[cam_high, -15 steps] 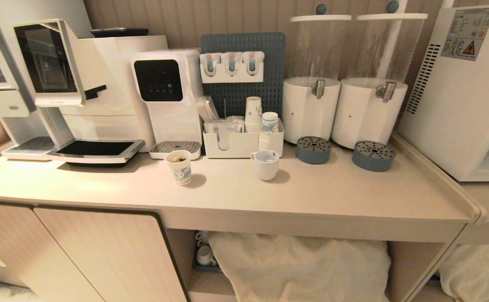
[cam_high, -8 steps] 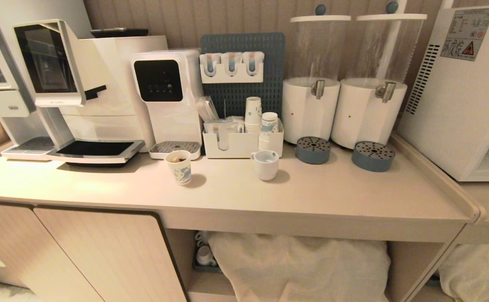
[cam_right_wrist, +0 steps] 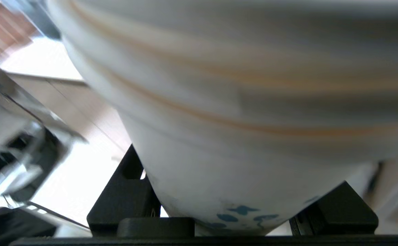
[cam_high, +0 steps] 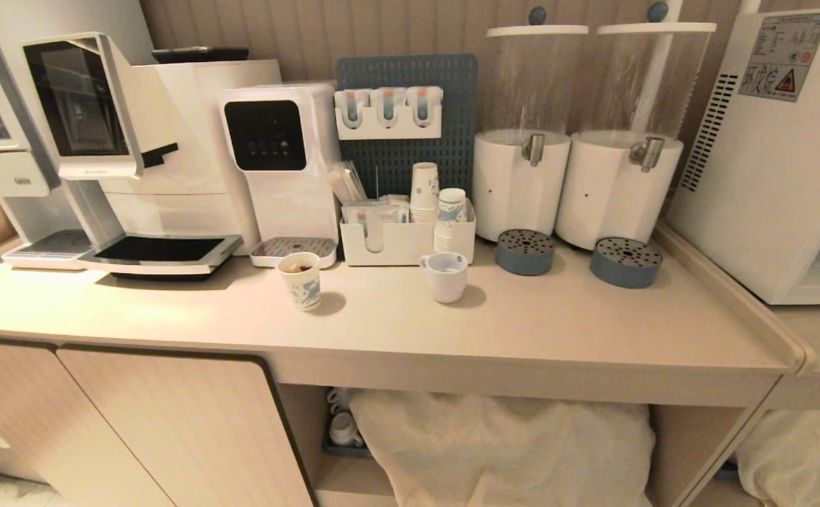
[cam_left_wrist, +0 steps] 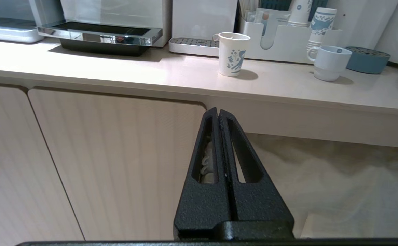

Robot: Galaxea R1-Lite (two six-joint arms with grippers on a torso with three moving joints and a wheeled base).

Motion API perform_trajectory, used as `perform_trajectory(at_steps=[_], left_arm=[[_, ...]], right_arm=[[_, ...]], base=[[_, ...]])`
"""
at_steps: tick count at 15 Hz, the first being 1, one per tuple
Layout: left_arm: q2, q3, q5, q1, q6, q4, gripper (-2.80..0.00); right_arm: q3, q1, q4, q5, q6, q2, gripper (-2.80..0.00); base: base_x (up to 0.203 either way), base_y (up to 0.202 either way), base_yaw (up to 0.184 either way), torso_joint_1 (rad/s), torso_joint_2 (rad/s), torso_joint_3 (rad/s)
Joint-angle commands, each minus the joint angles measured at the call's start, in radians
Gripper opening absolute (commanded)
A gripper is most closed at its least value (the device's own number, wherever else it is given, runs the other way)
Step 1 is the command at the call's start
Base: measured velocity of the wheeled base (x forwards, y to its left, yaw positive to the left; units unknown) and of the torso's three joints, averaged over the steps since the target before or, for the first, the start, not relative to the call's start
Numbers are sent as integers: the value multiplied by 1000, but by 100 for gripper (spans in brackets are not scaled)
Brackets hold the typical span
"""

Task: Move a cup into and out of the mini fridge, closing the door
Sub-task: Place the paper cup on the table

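In the right wrist view, the cup (cam_right_wrist: 219,119), white paper with blue print near its base and layered rim lines, fills the picture. My right gripper (cam_right_wrist: 238,167) is shut on it, one black finger (cam_right_wrist: 127,191) on each side. This arm is outside the head view. The mini fridge (cam_high: 776,155) stands at the counter's right end, showing its side vents and warning sticker; its front is cut off by the picture's edge, so the door cannot be made out. My left gripper (cam_left_wrist: 218,111) is shut and empty, parked low in front of the cabinet door (cam_left_wrist: 117,164).
On the counter (cam_high: 522,331) stand a short blue-printed paper cup (cam_high: 300,280), a white mug (cam_high: 445,276), an organizer with stacked cups (cam_high: 410,239), two drink dispensers (cam_high: 522,176), a water dispenser (cam_high: 279,162) and a coffee machine (cam_high: 135,148). White cloth fills the open shelf below (cam_high: 501,451).
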Motion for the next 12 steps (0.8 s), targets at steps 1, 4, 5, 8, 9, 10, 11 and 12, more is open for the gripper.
perform_trajectory(at_steps=[1,4,5,8,9,10,11,12], left_arm=[[-3,40,0,0,-1,-1,-280],[-3,40,0,0,-4,-1,-280],[-3,40,0,0,-4,-1,-280],[-3,40,0,0,-4,-1,-280],[-3,40,0,0,-6,-1,-280],[-3,40,0,0,-7,-1,-280],[-3,40,0,0,-7,-1,-280],[-3,40,0,0,-7,-1,-280]], right_arm=[[7,-9,-14,8,-1,125,-280],[37,-202,-107,216,-23,230,-280],[52,-329,-138,335,-52,269,-280],[133,-640,-296,746,-261,487,-280],[164,-671,-380,824,-350,590,-280],[191,-685,-468,872,-413,682,-280],[216,-686,-591,907,-464,786,-280],[232,-673,-699,909,-488,866,-280]], base=[[0,0,0,0,0,0],[0,0,0,0,0,0],[0,0,0,0,0,0],[0,0,0,0,0,0],[0,0,0,0,0,0],[0,0,0,0,0,0],[0,0,0,0,0,0],[0,0,0,0,0,0]])
